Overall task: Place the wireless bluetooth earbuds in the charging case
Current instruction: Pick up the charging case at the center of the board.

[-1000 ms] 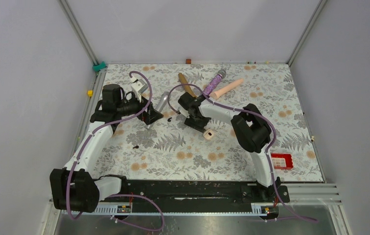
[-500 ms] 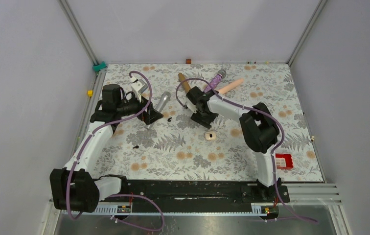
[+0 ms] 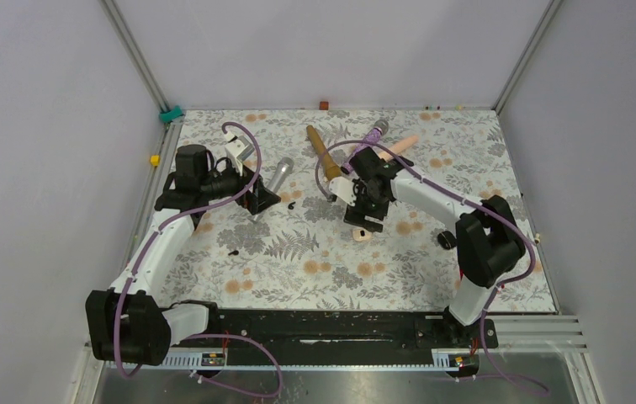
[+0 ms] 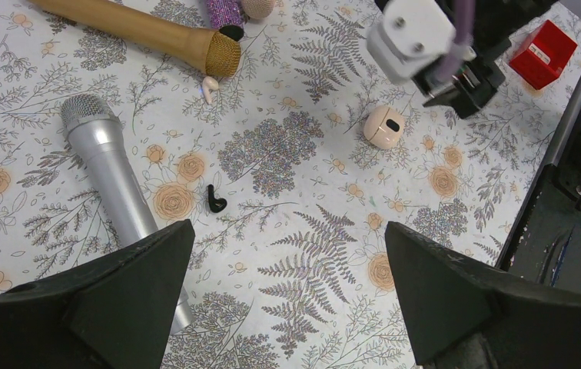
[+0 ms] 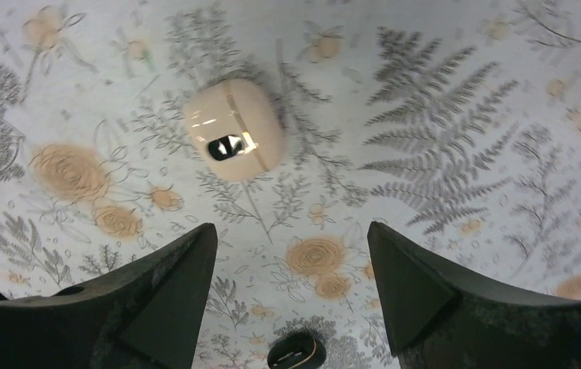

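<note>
Nothing is inserted yet. One black earbud point(image 4: 215, 198) lies loose on the surface ahead of the left hand point(image 4: 289, 229), a likely second earbud point(image 3: 232, 251) lies nearer the bases, and the beige case point(image 5: 234, 129) sits apart from both. Your two hands are spread wide and hold nothing. Since a second ago the right hand point(image 5: 291, 231) has shifted from left of the case to above it; the case has turned and shifted slightly; earbuds and left arm are unmoved.

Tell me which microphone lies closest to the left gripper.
The silver microphone; its handle reaches the left gripper, while the gold microphone and purple microphone lie farther off.
</note>
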Tool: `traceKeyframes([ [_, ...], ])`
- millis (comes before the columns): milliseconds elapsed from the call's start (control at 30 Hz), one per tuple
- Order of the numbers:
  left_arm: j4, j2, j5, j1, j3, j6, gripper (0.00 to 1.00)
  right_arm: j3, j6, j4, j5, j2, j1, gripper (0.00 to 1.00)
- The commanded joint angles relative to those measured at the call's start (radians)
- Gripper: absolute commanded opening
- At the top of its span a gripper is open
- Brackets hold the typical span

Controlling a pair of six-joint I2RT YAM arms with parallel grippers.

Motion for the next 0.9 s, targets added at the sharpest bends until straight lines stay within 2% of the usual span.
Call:
traceKeyframes([
  [0,0.045,-0.028,0.007,0.009,-0.007,0.007,0.98,-0.104,-0.227,0.060,-0.153,-0.062,0.006,0.80],
  [267,0.043,-0.028,0.006,0.010,-0.005,0.009,0.99,-0.079,-0.196,0.069,-0.147,0.031,0.024,0.78],
  [533,0.042,-0.031,0.004,0.009,-0.007,0.011,0.98,-0.108,-0.208,0.125,-0.055,0.072,0.090,0.78],
  [867,0.043,-0.034,0.006,0.011,-0.007,0.011,0.98,-0.148,-0.254,0.132,-0.012,0.103,0.092,0.73],
])
